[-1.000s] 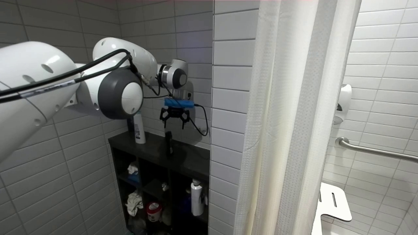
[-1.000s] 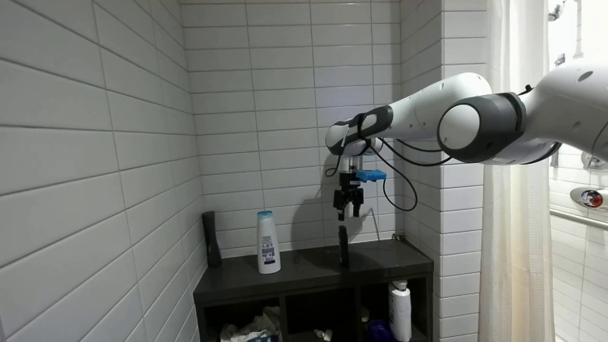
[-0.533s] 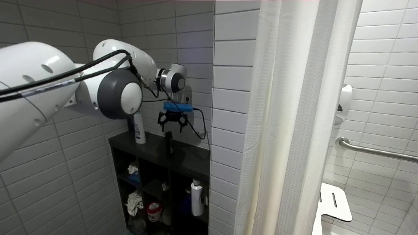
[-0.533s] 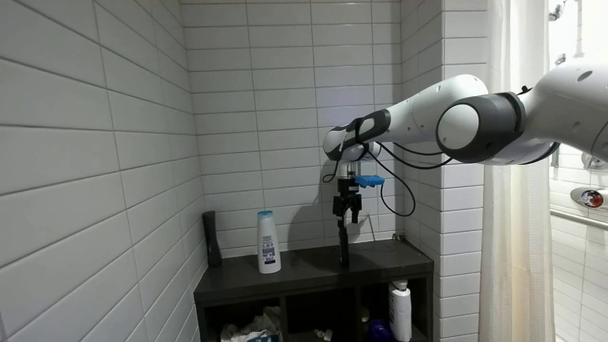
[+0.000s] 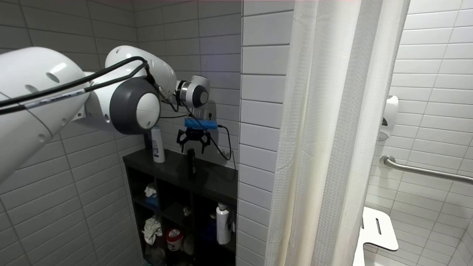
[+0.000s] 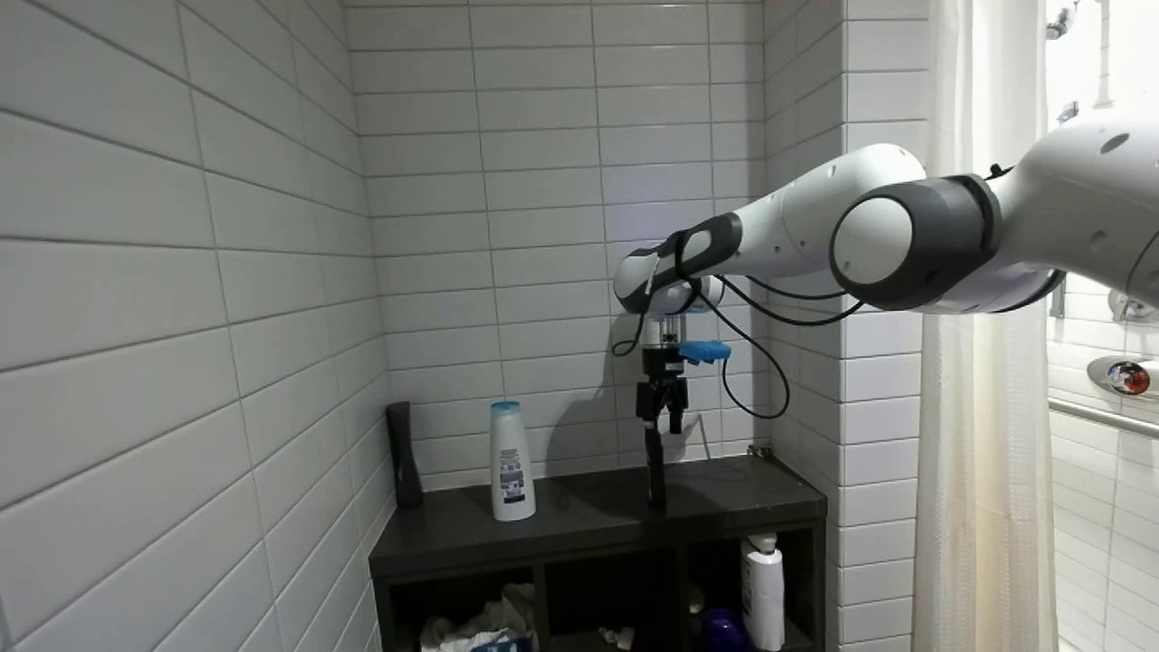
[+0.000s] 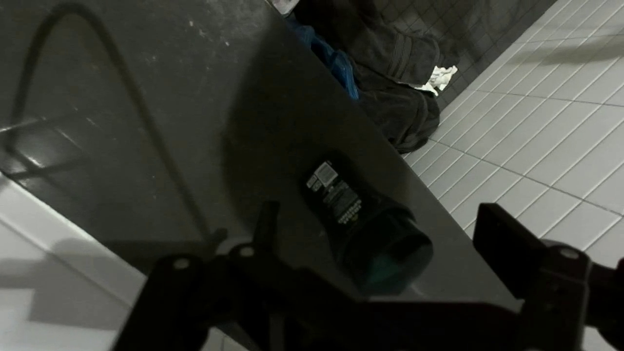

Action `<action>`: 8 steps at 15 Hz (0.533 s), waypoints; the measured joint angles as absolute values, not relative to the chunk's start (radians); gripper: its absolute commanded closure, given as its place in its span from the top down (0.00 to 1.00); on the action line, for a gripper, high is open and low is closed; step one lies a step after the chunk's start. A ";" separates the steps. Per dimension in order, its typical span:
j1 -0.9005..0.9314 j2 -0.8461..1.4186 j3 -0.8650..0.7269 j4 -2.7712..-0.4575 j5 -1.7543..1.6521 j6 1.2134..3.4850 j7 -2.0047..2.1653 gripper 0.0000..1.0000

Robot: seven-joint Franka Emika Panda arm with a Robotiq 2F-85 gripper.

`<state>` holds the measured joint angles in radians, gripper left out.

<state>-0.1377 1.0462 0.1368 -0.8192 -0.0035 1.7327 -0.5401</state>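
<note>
Two fingers stand apart, lower toward the black bottle than before; only the wrist view shows me its label clearly.

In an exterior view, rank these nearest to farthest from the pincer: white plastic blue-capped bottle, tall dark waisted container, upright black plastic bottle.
1. Black bottle: just below the pincer.
2. White bottle: farther left in view.
3. Waisted container: leftmost, by the side wall.

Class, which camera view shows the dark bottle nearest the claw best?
The wrist view, where the dark bottle is large and its label shows. In both exterior views it is a narrow, upright dark shape.
</note>
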 measured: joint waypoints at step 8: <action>-0.138 1.045 0.136 -0.832 -0.013 1.732 -0.563 1.00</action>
